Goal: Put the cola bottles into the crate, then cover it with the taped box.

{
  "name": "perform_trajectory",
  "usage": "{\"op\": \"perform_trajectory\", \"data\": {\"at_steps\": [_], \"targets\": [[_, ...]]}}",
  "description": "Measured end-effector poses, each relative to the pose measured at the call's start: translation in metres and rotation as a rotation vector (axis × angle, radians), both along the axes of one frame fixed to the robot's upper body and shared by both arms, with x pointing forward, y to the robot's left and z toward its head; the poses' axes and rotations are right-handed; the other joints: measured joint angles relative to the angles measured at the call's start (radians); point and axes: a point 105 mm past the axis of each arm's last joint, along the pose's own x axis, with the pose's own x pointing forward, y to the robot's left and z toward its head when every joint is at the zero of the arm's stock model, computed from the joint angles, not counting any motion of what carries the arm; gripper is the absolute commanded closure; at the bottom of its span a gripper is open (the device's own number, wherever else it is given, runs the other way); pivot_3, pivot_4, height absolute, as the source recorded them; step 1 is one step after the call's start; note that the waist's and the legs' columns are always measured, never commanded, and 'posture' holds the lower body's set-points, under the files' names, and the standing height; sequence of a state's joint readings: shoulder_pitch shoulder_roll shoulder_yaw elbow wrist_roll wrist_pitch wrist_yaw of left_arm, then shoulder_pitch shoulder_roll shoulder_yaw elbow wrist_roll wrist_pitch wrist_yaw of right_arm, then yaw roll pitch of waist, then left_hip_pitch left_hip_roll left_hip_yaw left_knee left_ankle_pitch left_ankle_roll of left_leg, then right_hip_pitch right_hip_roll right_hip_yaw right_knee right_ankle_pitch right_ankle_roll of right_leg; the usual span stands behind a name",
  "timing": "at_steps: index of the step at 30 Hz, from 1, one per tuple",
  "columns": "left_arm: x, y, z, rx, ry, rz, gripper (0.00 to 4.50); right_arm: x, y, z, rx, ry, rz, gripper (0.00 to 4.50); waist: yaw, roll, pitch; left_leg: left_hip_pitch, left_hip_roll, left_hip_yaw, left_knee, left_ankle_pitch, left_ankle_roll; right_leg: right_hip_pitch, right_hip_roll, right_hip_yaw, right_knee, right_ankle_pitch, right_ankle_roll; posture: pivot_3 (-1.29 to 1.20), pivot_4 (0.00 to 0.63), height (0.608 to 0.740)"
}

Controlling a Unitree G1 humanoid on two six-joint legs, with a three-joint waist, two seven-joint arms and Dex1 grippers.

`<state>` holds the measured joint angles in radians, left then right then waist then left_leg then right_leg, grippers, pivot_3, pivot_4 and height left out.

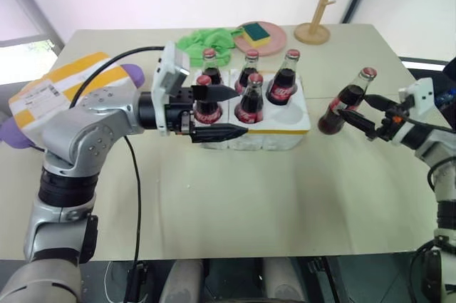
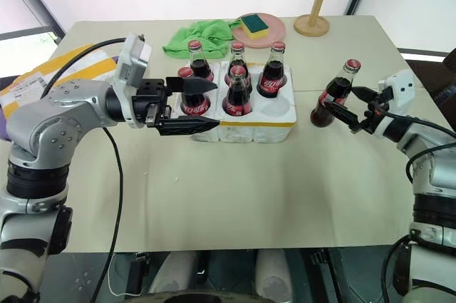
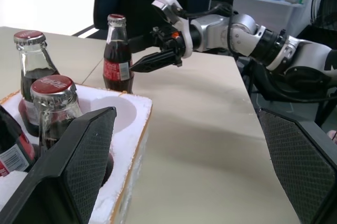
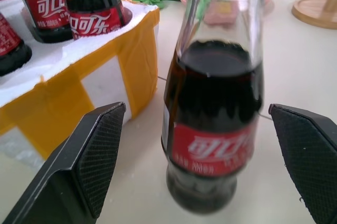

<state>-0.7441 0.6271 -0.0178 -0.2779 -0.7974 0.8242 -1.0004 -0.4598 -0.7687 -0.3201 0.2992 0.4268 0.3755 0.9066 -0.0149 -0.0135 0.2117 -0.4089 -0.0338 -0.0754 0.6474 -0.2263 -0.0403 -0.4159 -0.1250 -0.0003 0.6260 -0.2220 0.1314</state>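
The crate, a low white foam block with a yellow band, sits mid-table with several cola bottles standing in its holes. Its front right hole holds nothing. One more cola bottle stands on the table to the crate's right. My right gripper is open around that bottle, one finger on each side and clear of the glass. My left gripper is open at the crate's front left, with nothing between its fingers. The taped box lies at the table's left edge.
A green cloth and a pink plate with a sponge lie behind the crate. A wooden stand is at the back right. A purple thing pokes out by the taped box. Bare tabletop stretches in front of the crate.
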Motion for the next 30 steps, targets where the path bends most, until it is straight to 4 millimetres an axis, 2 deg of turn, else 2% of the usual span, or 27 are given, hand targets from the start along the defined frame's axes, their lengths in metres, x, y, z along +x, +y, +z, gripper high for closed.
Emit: {"op": "perform_trajectory", "data": {"at_steps": [11,14,16,17,26,28,30], "targets": [[0.001,0.000,0.000,0.003,0.006,0.006,0.00,0.022,0.013,-0.014,0.010,0.014,0.013,0.03,-0.006,0.000,0.000,0.001,0.000,0.000,0.000,0.000,0.000,0.000,0.000,0.000,0.000,0.000,0.000,0.00,0.150,0.740],[-0.001,0.000,-0.002,0.009,0.011,0.002,0.00,0.026,0.012,-0.015,0.026,0.010,0.003,0.82,-0.005,0.000,0.000,0.001,0.000,0.000,0.000,0.000,0.000,0.001,0.000,0.000,0.000,0.000,0.000,0.00,0.150,0.740],[-0.002,-0.001,-0.002,0.009,0.009,-0.001,0.00,0.027,0.012,-0.014,0.025,0.001,0.002,1.71,-0.006,0.000,0.000,0.001,0.000,0.000,0.000,0.000,0.000,0.001,0.000,0.000,0.000,0.000,0.000,0.00,0.150,0.740],[-0.003,-0.002,-0.002,0.010,0.006,-0.004,0.00,0.027,0.012,-0.014,0.028,0.000,0.003,1.85,-0.006,0.000,0.000,0.001,0.000,0.000,0.000,0.000,0.000,0.001,0.000,0.000,0.000,0.000,0.000,0.00,0.150,0.740],[-0.003,-0.002,-0.002,0.009,0.005,-0.001,0.00,0.027,0.010,-0.012,0.032,0.009,0.010,1.85,-0.006,0.000,0.000,0.001,0.000,0.000,0.000,0.000,0.000,0.001,0.000,0.000,0.000,0.000,0.000,0.00,0.150,0.740],[-0.002,-0.002,-0.002,0.009,0.006,0.000,0.00,0.027,0.008,-0.007,0.038,0.021,0.016,1.85,-0.005,0.001,0.000,0.001,0.000,0.000,0.000,0.000,0.000,0.000,0.000,0.000,0.000,0.000,0.000,0.00,0.150,0.740],[-0.002,-0.001,-0.004,0.009,0.013,0.004,0.00,0.029,0.009,0.006,0.057,0.011,0.026,1.85,-0.008,0.002,0.001,0.000,0.000,0.000,0.000,0.000,0.000,0.000,0.000,0.000,0.000,0.000,0.000,0.00,0.150,0.740]]}}
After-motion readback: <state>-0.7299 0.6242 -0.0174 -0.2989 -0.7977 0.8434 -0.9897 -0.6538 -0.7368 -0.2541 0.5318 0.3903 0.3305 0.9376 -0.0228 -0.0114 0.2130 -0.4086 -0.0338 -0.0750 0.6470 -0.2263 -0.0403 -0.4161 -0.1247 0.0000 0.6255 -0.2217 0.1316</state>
